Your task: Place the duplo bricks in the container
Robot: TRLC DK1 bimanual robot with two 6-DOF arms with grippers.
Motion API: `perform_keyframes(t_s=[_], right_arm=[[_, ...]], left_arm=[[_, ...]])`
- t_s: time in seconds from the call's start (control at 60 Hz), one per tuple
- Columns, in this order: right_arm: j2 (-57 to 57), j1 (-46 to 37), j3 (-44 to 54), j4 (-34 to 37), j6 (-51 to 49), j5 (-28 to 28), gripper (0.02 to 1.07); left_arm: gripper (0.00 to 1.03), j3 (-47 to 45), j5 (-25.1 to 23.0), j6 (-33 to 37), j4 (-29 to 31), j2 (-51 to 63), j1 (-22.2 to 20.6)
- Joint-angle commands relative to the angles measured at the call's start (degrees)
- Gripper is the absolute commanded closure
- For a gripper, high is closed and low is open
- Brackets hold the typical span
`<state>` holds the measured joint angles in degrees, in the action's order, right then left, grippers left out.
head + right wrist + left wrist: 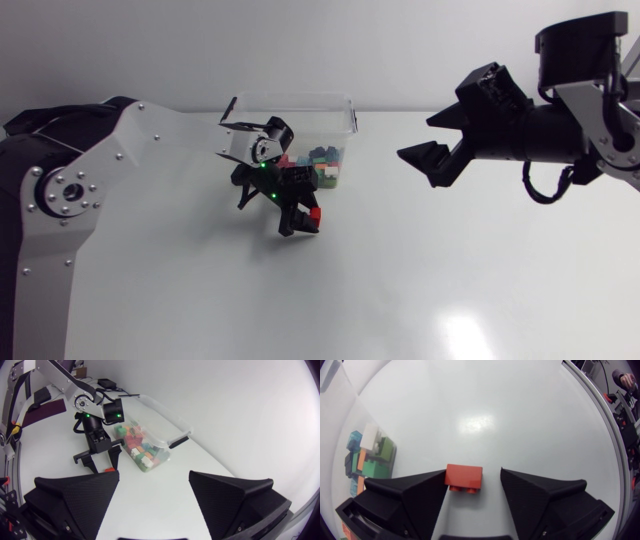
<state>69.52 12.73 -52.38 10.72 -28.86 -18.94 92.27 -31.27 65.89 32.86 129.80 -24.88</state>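
1. It looks like a robotics lab: the left arm (pixel 90 180) and the right arm (pixel 545 130), silver-grey links with black joints, come in over a plain white table (pixel 450 280).
2. A clear container (pixel 300 98) of coloured duplo bricks (pixel 325 160) stands on it like a test prop.

Left arm (pixel 120 150) stretched low, jaws apart and pointing down, right arm (pixel 560 130) held high, jaws apart

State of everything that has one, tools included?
left tool, open, straddling the red brick
red brick, on the table, not gripped
right tool, open, empty
container, open-topped, partly filled
bricks, piled inside the container
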Motion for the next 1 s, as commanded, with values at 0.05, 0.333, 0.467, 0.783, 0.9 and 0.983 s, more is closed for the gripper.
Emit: perform_keyframes(t_s=[0.05,0.333,0.467,0.783,0.9,0.983], right_arm=[[-4.4,-1.4,4.4,-2.7,3.6,3.5,0.07],[-13.6,-2.6,12.7,-9.7,8.6,12.8,0.07],[-17.7,-2.5,15.8,-12.4,8.6,16.0,0.07],[-29.7,-5.1,24.3,-17.0,10.8,20.1,0.07],[-32.9,-5.2,27.4,-17.5,10.9,22.5,0.07],[-35.6,-5.5,29.6,-17.7,10.9,23.7,0.07]], left_arm=[[0.76,3.0,-0.6,1.6,2.6,2.7,-0.6],[0.78,1.9,-0.6,2.7,10.2,-0.6,-0.3],[0.78,-2.1,-0.6,1.9,10.5,-6.0,-0.5],[0.78,-11.1,-0.6,-3.7,10.1,-22.6,0.1],[0.78,-12.6,-0.6,-7.7,7.8,-27.6,0.9],[0.78,-13.1,-0.6,-11.2,5.5,-30.5,1.4]])
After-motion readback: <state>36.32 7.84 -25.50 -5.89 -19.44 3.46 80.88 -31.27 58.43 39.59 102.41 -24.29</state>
